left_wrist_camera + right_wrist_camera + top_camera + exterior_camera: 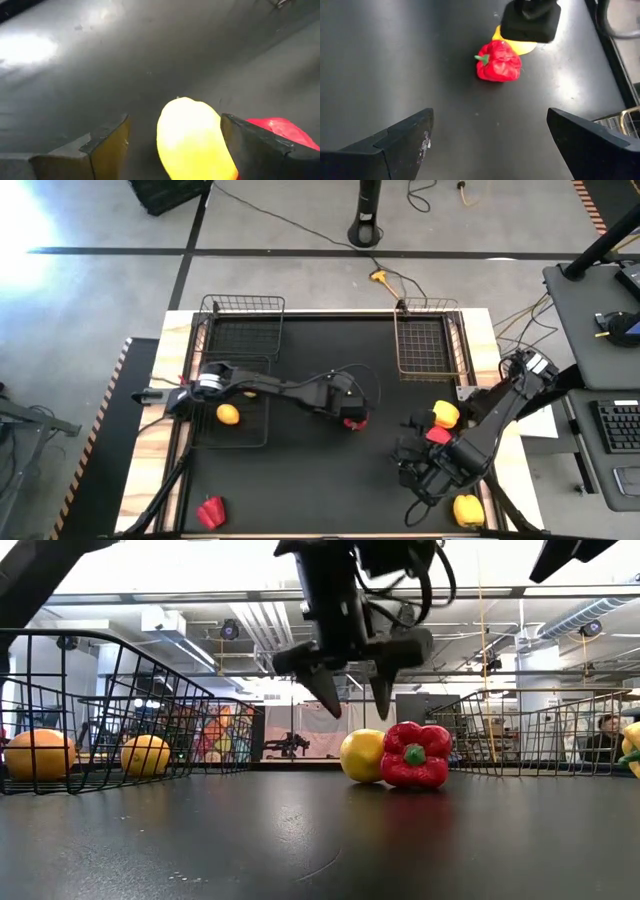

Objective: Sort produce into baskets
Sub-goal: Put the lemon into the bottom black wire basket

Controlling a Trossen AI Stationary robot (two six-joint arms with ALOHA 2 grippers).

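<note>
- While the left gripper [348, 690] hangs with its fingers spread apart just above the middle of the black table [300, 470], it grips nothing; a yellow lemon-like piece [362, 755] sits directly beneath it on the tabletop.
- Seen from the left wrist, that yellow piece [192, 137] lies between the two fingers, closer to one finger [260, 145] than to the other, and I cannot tell whether it touches.
- Just beside the yellow piece, touching it, stands a red pepper [415, 754] with a green stem, a little off to one side of the left gripper.
- Well behind the left gripper, near that arm's base, a dark wire basket [236, 402] holds an orange-yellow oval [229, 414]; the low view shows two such ovals [38, 754] [146, 754] behind mesh.
- Over at the table's other side, the right gripper [412, 470] hovers with its jaws wide apart, holding nothing.
- From the right wrist, the red pepper [499, 62] and the left gripper's dark body lie well ahead of its fingers [402, 140].
- Close by the right arm sit a yellow pepper [445, 414] and a red piece [438, 435], touching each other.
- Another yellow pepper [467, 509] rests near the table's front edge, beside the right gripper.
- A lone red pepper [210, 512] lies at the front corner on the left arm's side, well apart from both grippers.
- Two further baskets stand along the far edge: a dark one [243, 320] and a copper-toned one [428, 340].
</note>
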